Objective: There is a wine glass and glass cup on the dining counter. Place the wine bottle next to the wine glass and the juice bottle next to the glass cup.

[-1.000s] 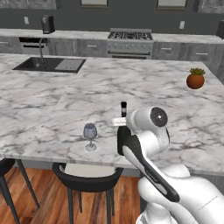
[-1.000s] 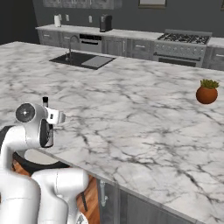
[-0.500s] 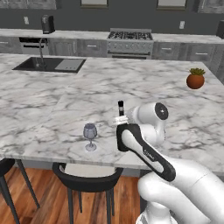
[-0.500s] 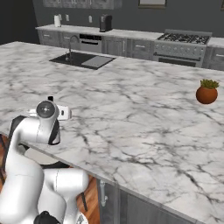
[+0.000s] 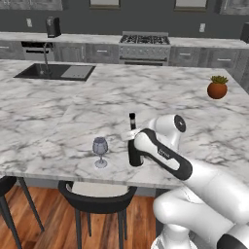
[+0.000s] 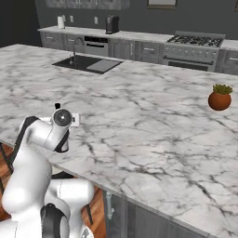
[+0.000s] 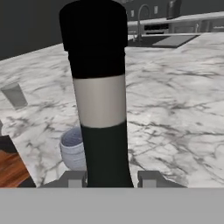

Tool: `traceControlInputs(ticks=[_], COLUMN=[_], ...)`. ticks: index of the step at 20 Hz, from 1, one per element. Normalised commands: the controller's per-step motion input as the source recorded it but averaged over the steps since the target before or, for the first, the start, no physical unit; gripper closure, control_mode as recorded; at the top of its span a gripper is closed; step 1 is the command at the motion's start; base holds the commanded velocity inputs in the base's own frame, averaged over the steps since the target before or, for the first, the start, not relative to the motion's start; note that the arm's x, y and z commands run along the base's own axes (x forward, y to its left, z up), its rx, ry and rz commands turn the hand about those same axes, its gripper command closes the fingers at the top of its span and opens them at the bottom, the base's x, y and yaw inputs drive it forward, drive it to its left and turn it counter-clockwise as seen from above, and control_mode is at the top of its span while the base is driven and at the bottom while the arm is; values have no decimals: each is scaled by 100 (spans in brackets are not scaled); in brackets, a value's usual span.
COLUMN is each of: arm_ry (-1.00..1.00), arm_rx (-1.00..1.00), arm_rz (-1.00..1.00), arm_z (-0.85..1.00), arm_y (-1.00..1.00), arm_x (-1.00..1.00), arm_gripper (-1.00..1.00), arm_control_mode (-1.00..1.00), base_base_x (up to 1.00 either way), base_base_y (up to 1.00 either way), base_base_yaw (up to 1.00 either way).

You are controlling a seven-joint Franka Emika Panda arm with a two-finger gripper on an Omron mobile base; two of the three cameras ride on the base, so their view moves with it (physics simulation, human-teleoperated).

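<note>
The gripper (image 7: 109,177) is clamped tight on the wine bottle (image 7: 101,96), jaws pinched in on either side of its dark body, and in the hand view the pale label sits square in the middle with the neck at twelve o'clock. From the left base view, the wine bottle (image 5: 133,141) stands upright near the front edge of the dining counter (image 5: 58,116), with the wine glass (image 5: 100,151) just beside it at nine o'clock, apart from it, not touching. Whether the bottle's base is down on the marble or a shade above it, I cannot tell; the forearm hides it. In the hand view the wine glass (image 7: 72,151) peeks out behind the bottle at about eight o'clock, and the glass cup (image 7: 14,95) waits well off at ten o'clock.

Now the danger, as I judge it: that glass is close and light on its stem. A sideways drift toward nine o'clock, or fingers springing wide on release, could knock it over. And let go before the base is flat, and a tall bottle this near the counter edge could topple off.
</note>
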Motion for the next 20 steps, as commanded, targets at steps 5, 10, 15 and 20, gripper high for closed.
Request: traceControlInputs(ticks=[5, 10, 15, 20], arm_ry=[0, 0, 0, 0], arm_rx=[5, 4, 3, 3], arm_rz=[10, 11, 9, 5], arm_z=[-11, -16, -21, -17], arm_y=[0, 1, 9, 15], arm_x=[20, 20, 20, 25], arm_gripper=[100, 100, 100, 100], arm_control_mode=[-100, -100, -100, -100], base_base_x=[0, 0, 0, 0], base_base_y=[0, 0, 0, 0], base_base_yaw=[0, 0, 0, 0])
